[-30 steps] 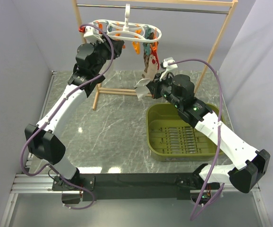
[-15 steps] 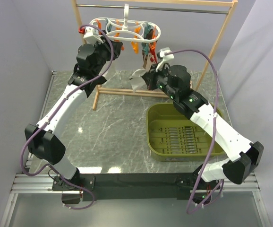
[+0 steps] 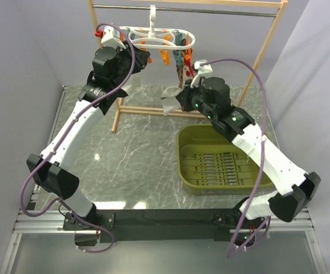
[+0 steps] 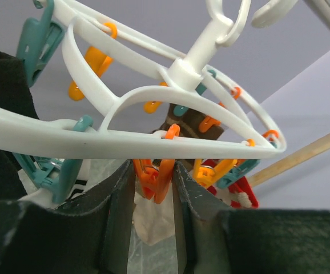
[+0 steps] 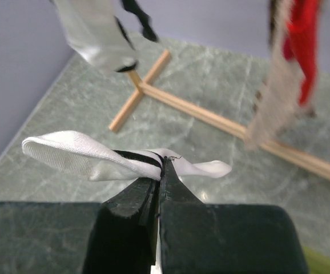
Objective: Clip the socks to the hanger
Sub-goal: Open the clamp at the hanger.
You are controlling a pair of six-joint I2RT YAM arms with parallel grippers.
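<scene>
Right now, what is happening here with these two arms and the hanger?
The left gripper is raised under the white hanger, with its fingers closed around an orange clip. The right gripper is shut on a white striped sock and holds it in the air near the hanger. The sock is not yet clipped.

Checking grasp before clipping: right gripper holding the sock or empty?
Holding. Right gripper is shut on the white sock at its dark stripes.
</scene>
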